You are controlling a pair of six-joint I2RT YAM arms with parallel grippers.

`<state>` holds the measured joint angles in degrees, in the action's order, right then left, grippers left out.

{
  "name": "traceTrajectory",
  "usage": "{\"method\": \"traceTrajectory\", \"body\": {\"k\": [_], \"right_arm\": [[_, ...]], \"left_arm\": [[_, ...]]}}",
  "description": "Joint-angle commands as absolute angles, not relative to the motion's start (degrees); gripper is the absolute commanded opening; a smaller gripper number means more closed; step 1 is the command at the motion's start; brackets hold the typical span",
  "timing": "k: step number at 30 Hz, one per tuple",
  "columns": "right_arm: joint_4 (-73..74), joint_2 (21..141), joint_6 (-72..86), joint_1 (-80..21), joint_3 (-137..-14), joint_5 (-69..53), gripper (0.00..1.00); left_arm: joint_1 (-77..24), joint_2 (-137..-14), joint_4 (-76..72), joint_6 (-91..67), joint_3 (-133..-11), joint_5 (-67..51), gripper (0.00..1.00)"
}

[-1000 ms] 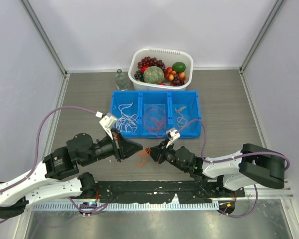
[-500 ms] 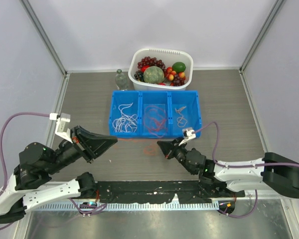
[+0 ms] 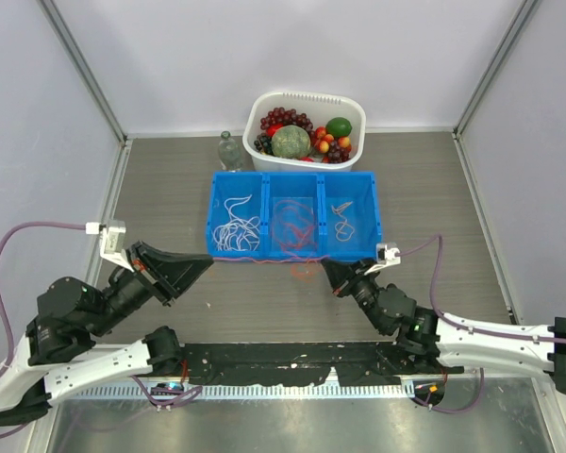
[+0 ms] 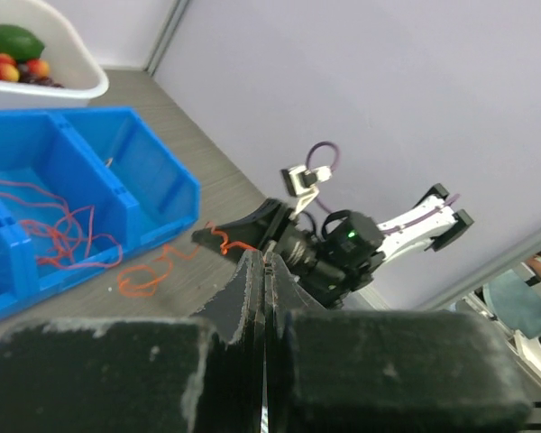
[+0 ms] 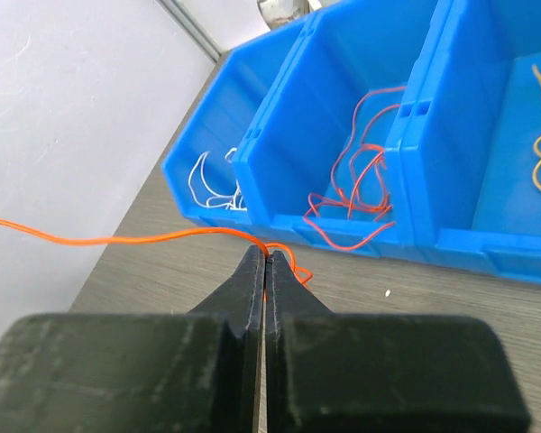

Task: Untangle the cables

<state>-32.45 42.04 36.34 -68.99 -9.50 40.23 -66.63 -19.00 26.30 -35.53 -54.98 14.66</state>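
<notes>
orange cable (image 5: 162, 237), blue bin (image 3: 292, 175), white basket (image 3: 307, 95)

— Can you follow the orange cable (image 5: 117, 240) end to end?
— No. In your right wrist view it runs off the left edge; from above it's too thin for you to trace.
— And the blue bin (image 5: 487, 257)?
— Cut off top and right there.

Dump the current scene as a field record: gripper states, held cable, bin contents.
left gripper: shut on the orange cable, in front of the bin's left end
right gripper: shut on the same orange cable
orange cable: strung between both grippers, with a slack loop beside the right gripper
blue bin: three compartments
left compartment: white cables
middle compartment: red cables
right compartment: yellow cables
behind bin: white basket of fruit
</notes>
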Motion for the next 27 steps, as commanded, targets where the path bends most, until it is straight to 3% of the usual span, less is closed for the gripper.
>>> {"method": "traceTrajectory", "body": {"k": [1, 6, 11, 15, 19, 21, 27], "right_arm": [[-21.9, 36.66, 34.72, -68.73, -14.13, 44.3, 0.01], [-11.01, 34.54, 32.53, -67.33, -21.7, 44.03, 0.01], [-2.57, 35.51, 29.98, -65.57, -30.74, 43.77, 0.01], [-0.35, 37.0, 27.87, -64.25, -35.23, 44.21, 0.01], [2.19, 39.72, 26.46, -60.66, -39.45, 41.06, 0.01], [3.33, 42.09, 26.37, -57.94, -42.27, 38.6, 0.01], [3.96, 50.35, 25.93, -50.28, -50.7, 29.63, 0.01]], "left_arm": [[-66.71, -18.54, 25.85, -37.7, -50.03, 17.5, 0.0], [-66.71, -22.58, 20.93, -44.11, -40.8, 17.14, 0.01], [-66.8, -32.06, 19.77, -46.84, -37.53, 13.98, 0.26], [-66.71, -37.69, 20.57, -46.67, -38.41, 11.78, 0.35], [-66.62, -39.55, 21.09, -46.67, -38.67, 11.6, 0.63], [-66.62, -39.46, 21.97, -46.84, -38.67, 12.65, 0.71], [-66.62, -35.25, 25.04, -47.28, -38.23, 15.46, 0.77]]}}
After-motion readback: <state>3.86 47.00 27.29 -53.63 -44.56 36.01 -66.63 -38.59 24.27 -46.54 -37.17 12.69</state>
